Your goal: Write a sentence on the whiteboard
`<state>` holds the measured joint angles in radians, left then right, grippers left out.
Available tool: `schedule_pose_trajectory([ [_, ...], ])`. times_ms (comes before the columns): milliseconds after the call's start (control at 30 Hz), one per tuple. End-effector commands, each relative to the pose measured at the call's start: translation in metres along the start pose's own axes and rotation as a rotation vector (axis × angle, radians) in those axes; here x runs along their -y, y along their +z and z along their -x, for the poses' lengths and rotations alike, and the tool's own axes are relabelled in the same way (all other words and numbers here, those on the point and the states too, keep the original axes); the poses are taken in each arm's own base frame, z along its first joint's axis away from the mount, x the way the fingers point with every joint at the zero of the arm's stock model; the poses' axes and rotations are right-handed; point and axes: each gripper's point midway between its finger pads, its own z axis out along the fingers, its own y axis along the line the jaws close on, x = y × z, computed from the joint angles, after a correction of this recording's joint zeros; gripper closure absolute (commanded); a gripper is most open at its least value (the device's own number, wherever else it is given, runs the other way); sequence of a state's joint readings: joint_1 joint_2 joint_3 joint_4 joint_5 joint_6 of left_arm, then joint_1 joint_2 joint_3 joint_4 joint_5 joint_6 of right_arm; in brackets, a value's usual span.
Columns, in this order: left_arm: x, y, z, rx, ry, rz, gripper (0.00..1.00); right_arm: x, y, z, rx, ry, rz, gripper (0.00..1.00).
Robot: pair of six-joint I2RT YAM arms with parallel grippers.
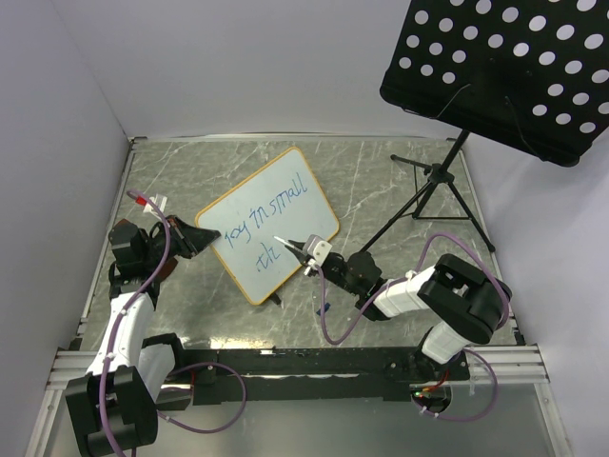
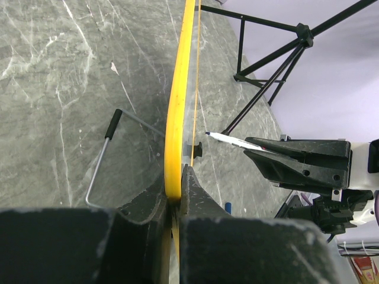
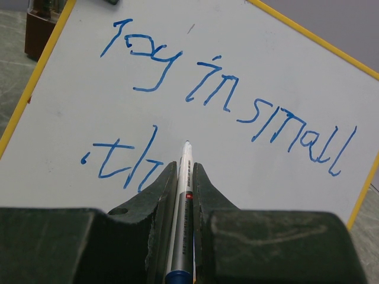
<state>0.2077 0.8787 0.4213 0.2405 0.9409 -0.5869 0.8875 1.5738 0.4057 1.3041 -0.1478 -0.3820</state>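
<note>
- Whiteboard [image 1: 285, 205] stood tilted on the marble table [image 1: 381, 190], left of centre.
- Blue sentence [image 3: 207, 89] read "joy in small", with "th" started beneath.
- Left gripper [image 2: 179, 177] was clamped tight on the board's left frame edge.
- Right gripper [image 3: 185, 171] was closed around a marker [image 3: 186, 155], tip just beside the "th"; contact unclear.

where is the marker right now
In the right wrist view the marker is clamped in the right gripper, its tip pointing at the whiteboard just right of the blue "th"; from above it is mid-table, right arm's side.
</note>
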Motion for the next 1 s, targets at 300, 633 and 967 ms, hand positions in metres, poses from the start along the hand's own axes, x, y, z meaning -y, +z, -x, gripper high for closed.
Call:
schedule_pose_trajectory([
  [300, 0.0085, -0.0002, -0.0006, -0.019, 0.103, -0.045, 0.99, 0.0109, 0.005, 0.0304, 0.125, 0.005, -0.032, 1.0],
  [633, 0.009, -0.0003, -0.0002, -0.017, 0.103, -0.046, 0.99, 0.0116, 0.0048, 0.0301, 0.124, 0.01, -0.033, 1.0],
  [967, 0.0094, -0.0001, -0.0005, -0.018, 0.103, -0.047, 0.99, 0.0146, 0.004, 0.0299, 0.121, 0.022, -0.035, 1.0],
])
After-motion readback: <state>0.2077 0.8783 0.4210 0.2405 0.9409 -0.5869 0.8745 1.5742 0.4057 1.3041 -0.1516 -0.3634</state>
